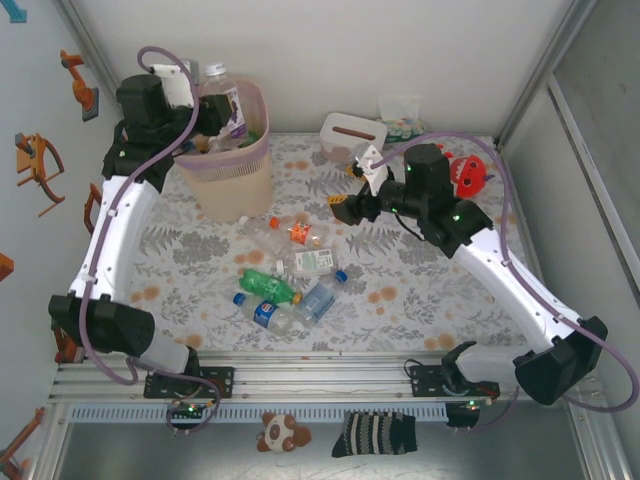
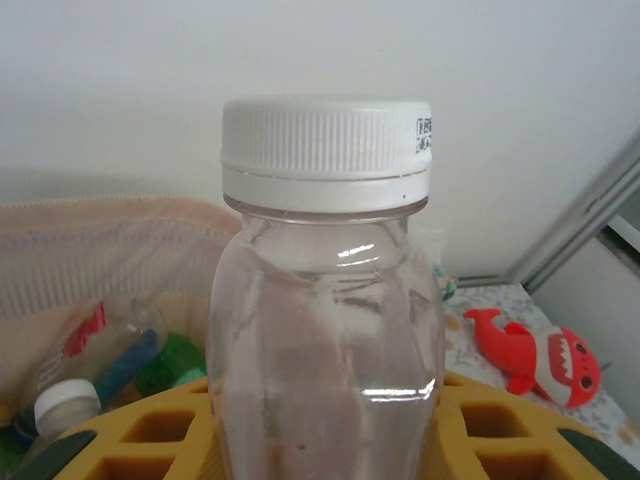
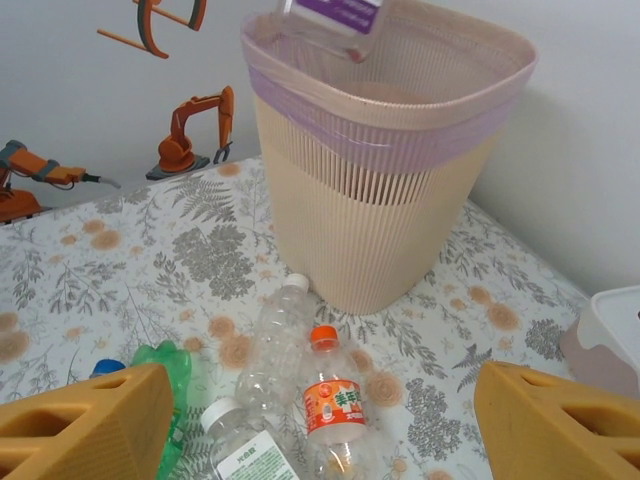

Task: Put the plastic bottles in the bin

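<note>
Now the left gripper [image 2: 325, 440] is clamping a clear white-capped bottle [image 2: 325, 300] over the mouth of the bin [image 1: 240, 190], upper left in the top view, probably for dropping in. The right gripper [image 3: 320, 415] is hanging with jaws apart above the loose bottles [image 1: 290, 275] at mid-frame, seemingly waiting.
</note>
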